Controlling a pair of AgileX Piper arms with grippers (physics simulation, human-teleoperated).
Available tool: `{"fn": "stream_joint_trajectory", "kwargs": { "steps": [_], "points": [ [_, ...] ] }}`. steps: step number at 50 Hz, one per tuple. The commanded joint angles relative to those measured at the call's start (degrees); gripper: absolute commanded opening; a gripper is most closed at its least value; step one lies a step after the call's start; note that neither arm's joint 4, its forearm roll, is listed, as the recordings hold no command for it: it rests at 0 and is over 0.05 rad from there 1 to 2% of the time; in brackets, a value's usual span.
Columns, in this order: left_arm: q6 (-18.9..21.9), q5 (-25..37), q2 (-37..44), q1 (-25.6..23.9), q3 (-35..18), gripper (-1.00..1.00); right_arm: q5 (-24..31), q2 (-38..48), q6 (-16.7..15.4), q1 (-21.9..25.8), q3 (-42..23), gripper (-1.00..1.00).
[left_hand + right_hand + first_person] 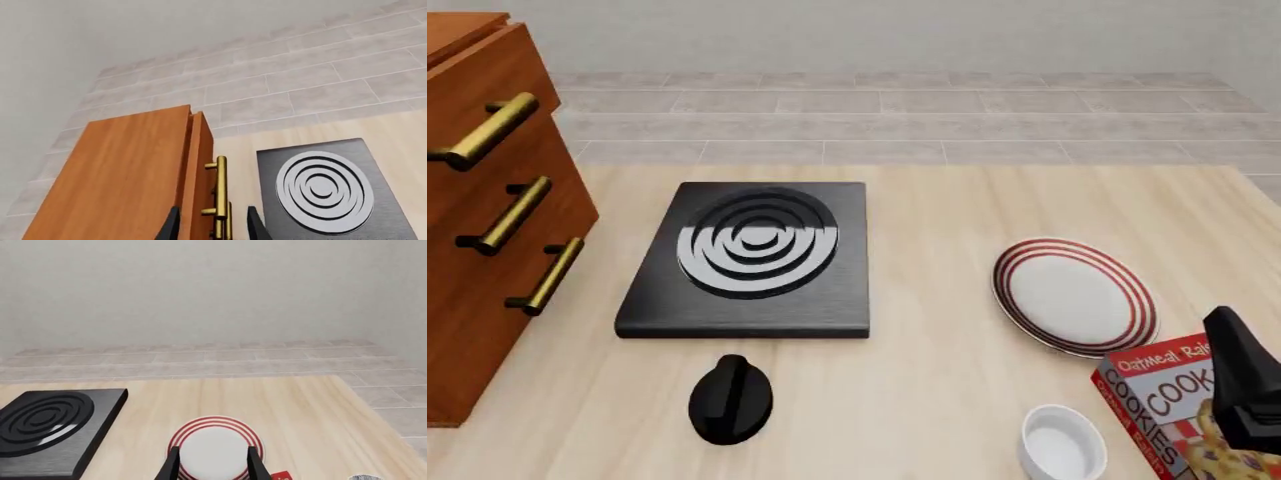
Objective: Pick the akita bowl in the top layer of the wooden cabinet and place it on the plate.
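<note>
Left gripper (212, 225) shows only its two dark fingertips in the left wrist view, spread apart with nothing between them; beyond them are the brass bar handles (221, 197) of the wooden cabinet (127, 180). In the front view that gripper is out of sight. From the table's (961, 210) middle there, the cabinet sits at about nine o'clock, against the left edge, all three drawers pushed in. Its top layer (494, 85) is closed, so the akita bowl is not visible; presumably it is inside, though no view confirms that.

Next, at about eleven o'clock, lies the black square stove (754, 258) with grey rings. A black knob (731, 398) lies at seven o'clock, just in front of the stove. At about three o'clock is the plate (1076, 296), white with red rings and bare. A plain white ramekin (1062, 445) stands at five o'clock, beside an oatmeal cookies box (1168, 395) at the lower right corner.

Right gripper (212, 465) has its fingers parted and holding nothing, with the plate (215, 447) seen between them in the right wrist view. Part of the right arm (1244, 380) rises dark over the cookies box.
</note>
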Motion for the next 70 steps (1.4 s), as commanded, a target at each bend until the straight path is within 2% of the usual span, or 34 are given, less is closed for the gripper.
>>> {"fn": "stream_joint_trajectory", "kwargs": {
  "steps": [1, 5, 10, 15, 18, 30, 33, 35, 37, 42, 43, 46, 47, 51, 61, 62, 65, 70],
  "points": [
    [2.1, 2.47, 3.03, 1.54, -3.44, 1.0, -0.19, 0.2, 0.26, -0.08, -0.02, 1.0],
    [1.23, 4.07, 4.63, 1.18, -4.22, 1.0, -0.27, 0.3, 0.31, -0.07, -0.05, 1.0],
    [3.48, 5.13, 5.42, 2.41, -5.1, 1.0, 0.06, 0.01, 0.36, -0.18, -0.16, 1.0],
    [3.77, 7.33, 6.37, 2.47, -6.78, 1.0, 0.18, -0.02, 0.33, -0.09, -0.17, 1.0],
    [2.66, 8.86, 7.25, 1.88, -7.57, 1.0, 0.29, -0.13, 0.22, 0.06, -0.21, 1.0],
    [5.68, 11.67, 7.94, 2.21, -7.82, 1.0, 0.41, -0.3, 0.37, -0.09, -0.2, 1.0],
    [5.0, 12.65, 8.45, 1.98, -8.02, 1.0, 0.39, -0.3, 0.37, -0.09, -0.22, 1.0],
    [1.78, 14.22, 9.46, 0.79, -8.65, 1.0, 0.39, -0.31, 0.38, -0.09, -0.22, 1.0],
    [3.73, 13.92, 8.88, 1.46, -7.46, 1.0, 0.47, -0.3, 0.22, -0.05, -0.18, 1.0],
    [4.59, 15.2, 9.04, 2.15, -7.24, 1.0, 0.46, -0.31, 0.24, -0.04, -0.21, 1.0],
    [6.05, 15.18, 8.99, 3.12, -7.21, 1.0, 0.46, -0.31, 0.22, -0.02, -0.21, 1.0],
    [4.42, 16.79, 9.71, 2.21, -8.29, 1.0, 0.46, -0.31, 0.22, -0.02, -0.21, 1.0],
    [6.39, 16.84, 9.56, 3.34, -8.72, 1.0, 0.45, -0.31, 0.23, 0.0, -0.2, 1.0],
    [4.62, 18.12, 10.63, 3.81, -11.01, 1.0, 0.44, -0.3, 0.1, 0.0, -0.16, 1.0],
    [5.07, 19.85, 11.75, 3.16, -11.18, 1.0, 0.45, -0.3, 0.18, -0.06, -0.18, 1.0],
    [6.24, 19.89, 11.74, 3.66, -10.8, 1.0, 0.45, -0.3, 0.23, -0.07, -0.19, 1.0],
    [5.26, 21.14, 12.52, 3.52, -10.98, 1.0, 0.44, -0.3, 0.26, -0.12, -0.17, 1.0],
    [7.63, 20.98, 12.24, 5.46, -9.97, 1.0, 0.46, -0.29, 0.21, -0.09, -0.14, 1.0]
  ]
}}
